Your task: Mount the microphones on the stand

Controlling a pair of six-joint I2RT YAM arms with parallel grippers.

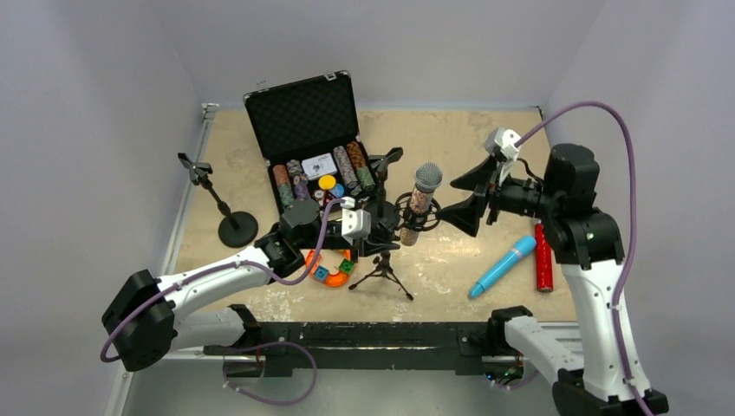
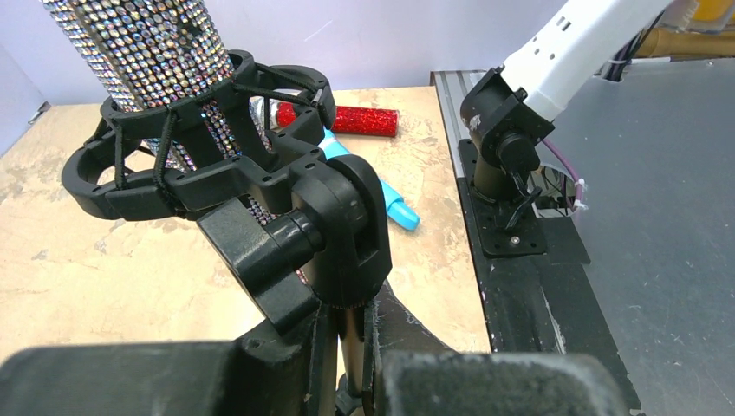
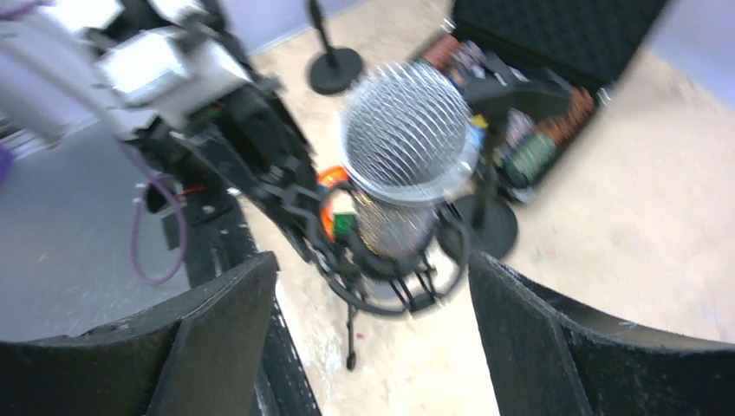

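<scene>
The silver-pink glitter microphone [image 1: 420,201] with a grey mesh head stands tilted in the black shock mount [image 1: 416,217] of a tripod stand [image 1: 382,267]. My left gripper [image 1: 368,230] is shut on the stand's pole just below the mount. In the left wrist view the mount [image 2: 199,147] rings the glitter body [image 2: 147,52]. My right gripper [image 1: 468,195] is open and empty, just right of the mesh head [image 3: 407,130]. The light-blue microphone [image 1: 503,264] and the red glitter microphone [image 1: 543,257] lie on the table at the right.
An open black case of poker chips [image 1: 312,139] stands at the back. A round-base stand [image 1: 221,204] is at the left, and another clip stand [image 1: 386,160] is behind the tripod. An orange toy ring [image 1: 334,269] lies by the tripod's legs.
</scene>
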